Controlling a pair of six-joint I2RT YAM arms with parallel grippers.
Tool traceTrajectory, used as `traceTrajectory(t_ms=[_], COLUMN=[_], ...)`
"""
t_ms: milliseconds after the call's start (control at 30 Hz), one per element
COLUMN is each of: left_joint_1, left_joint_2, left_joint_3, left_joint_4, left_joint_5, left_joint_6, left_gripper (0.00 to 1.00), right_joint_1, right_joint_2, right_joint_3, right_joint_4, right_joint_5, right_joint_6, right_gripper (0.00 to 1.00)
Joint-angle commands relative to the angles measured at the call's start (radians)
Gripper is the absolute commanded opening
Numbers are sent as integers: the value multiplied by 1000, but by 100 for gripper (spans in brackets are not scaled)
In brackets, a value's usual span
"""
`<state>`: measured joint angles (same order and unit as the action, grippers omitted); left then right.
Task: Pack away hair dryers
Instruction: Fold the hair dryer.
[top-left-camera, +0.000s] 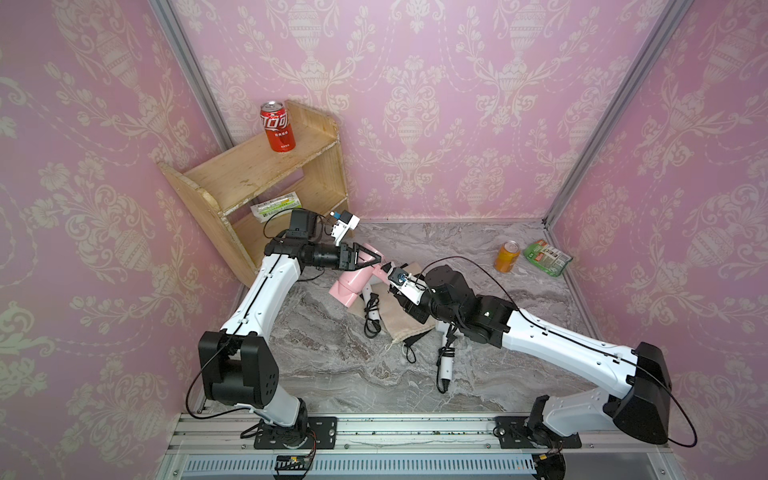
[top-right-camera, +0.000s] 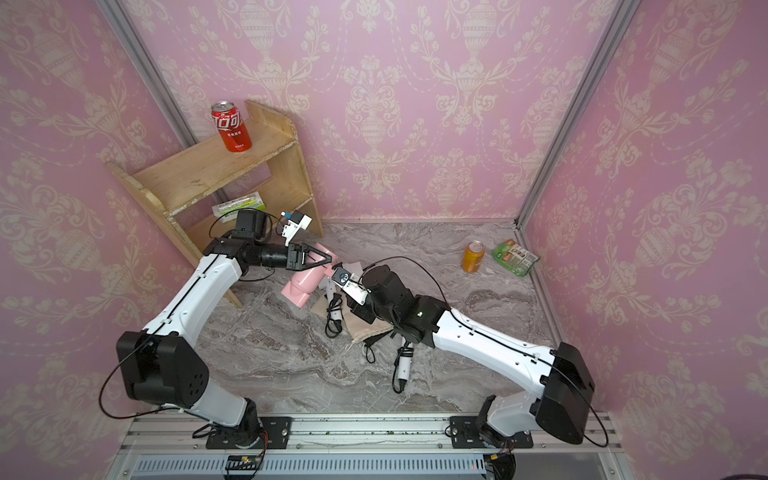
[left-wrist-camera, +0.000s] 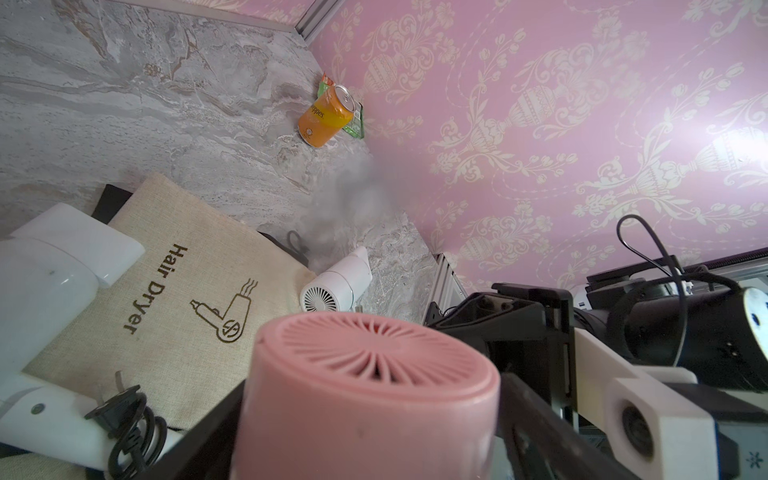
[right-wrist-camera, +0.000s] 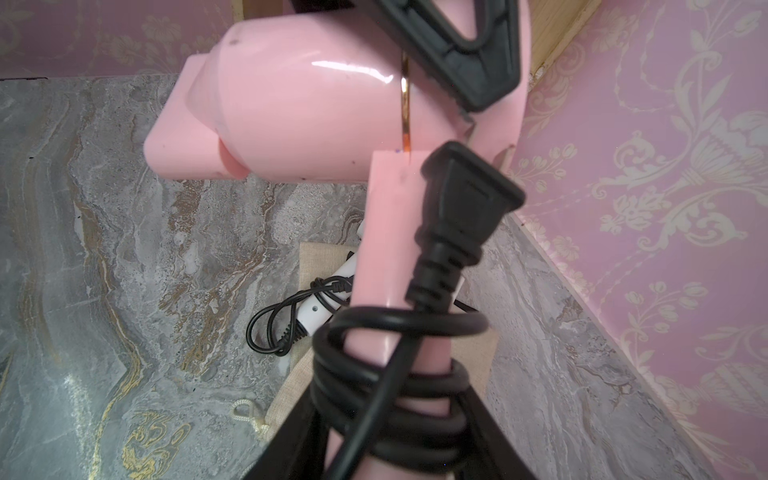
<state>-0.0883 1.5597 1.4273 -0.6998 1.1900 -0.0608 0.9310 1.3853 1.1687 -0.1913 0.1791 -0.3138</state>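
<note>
Left wrist — "Hair Dryer" pouch (left-wrist-camera: 174, 291); right tool (right-wrist-camera: 395, 449) grips pink dryer (right-wrist-camera: 299, 104), left tool (left-wrist-camera: 374, 386) unclear.

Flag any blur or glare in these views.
Left wrist view: a smeared patch blurs the marble table, and the pink hair dryer looms slightly soft near the lens. Right wrist view: a glare streak on the dryer's barrel. Both top views: sharp, evenly lit.

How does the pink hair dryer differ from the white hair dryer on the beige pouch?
The pink hair dryer is held in the air by the right gripper; the white hair dryer lies on the beige pouch. The pink one's cord is wound round its handle; the white one's lies in a loose bundle at its handle. Both have black cords.
</note>
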Motion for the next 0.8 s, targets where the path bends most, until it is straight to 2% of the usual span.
traceTrajectory(t_ms=[0,100,333,567,667,767], left_joint_1=[-14,-14,-14,-13,-14,-14], left_joint_2=[-10,-25,-61,-105,-122,-150], left_joint_3=[24,5,-45,-171,-192,-209], left_joint_4=[-29,14,197,741,822,814], left_joint_5=[55,74,103,65,5,-85], left_joint_6=[18,-21,-187,-625,-693,-693], left_gripper=[85,80,45,22,20,24], right_joint_1=[-7,-15,-29,-37,-39,-39], right_joint_2=[-20,-12,12,51,79,110], right_joint_3=[70,74,97,123,151,187], right_joint_4=[131,146,154,173,175,175], right_joint_5=[-14,-15,-7,27,59,104], right_joint_6=[-16,-23,-27,49,103,183], right_gripper=[29,29,29,29,30,30])
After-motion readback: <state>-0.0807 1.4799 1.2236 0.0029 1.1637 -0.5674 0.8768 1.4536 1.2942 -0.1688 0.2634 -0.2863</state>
